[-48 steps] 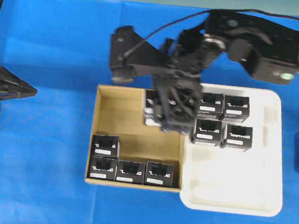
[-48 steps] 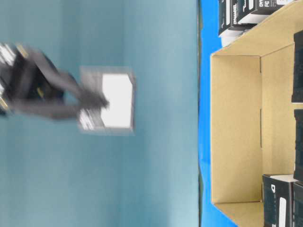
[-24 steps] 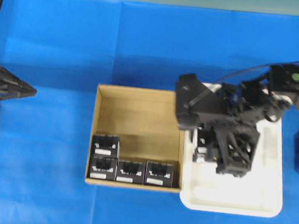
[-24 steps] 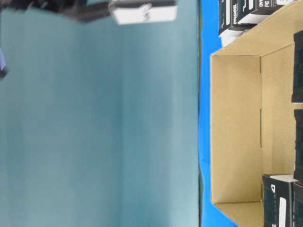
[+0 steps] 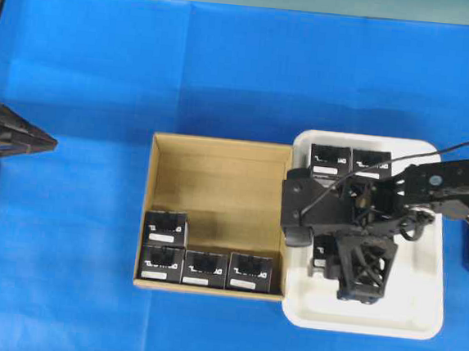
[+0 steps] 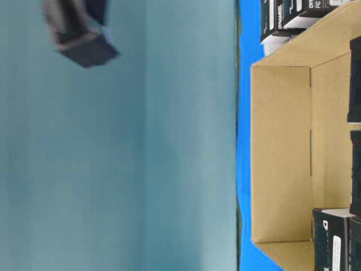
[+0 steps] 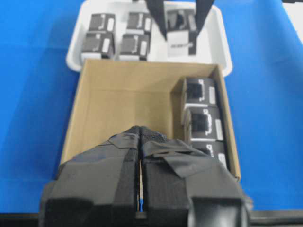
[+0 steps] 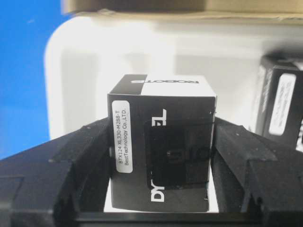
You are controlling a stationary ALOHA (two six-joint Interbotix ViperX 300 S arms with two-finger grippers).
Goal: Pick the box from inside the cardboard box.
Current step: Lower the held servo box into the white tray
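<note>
The cardboard box lies mid-table with four black boxes along its front-left, among them one stacked behind the row. My right gripper is over the white tray, shut on a black box with a white label strip. The left wrist view shows that held box low in the tray between the fingers. Whether it touches the tray floor I cannot tell. My left gripper is shut and empty, left of the cardboard box, at the left edge in the overhead view.
The tray holds four other black boxes at its back; two show in the overhead view, the rest lie under the right arm. Blue cloth covers the table. A blurred dark arm part shows in the table-level view.
My right gripper carried the black box from over the cardboard box's back right to the tray and came down lower. The left arm has not moved.
</note>
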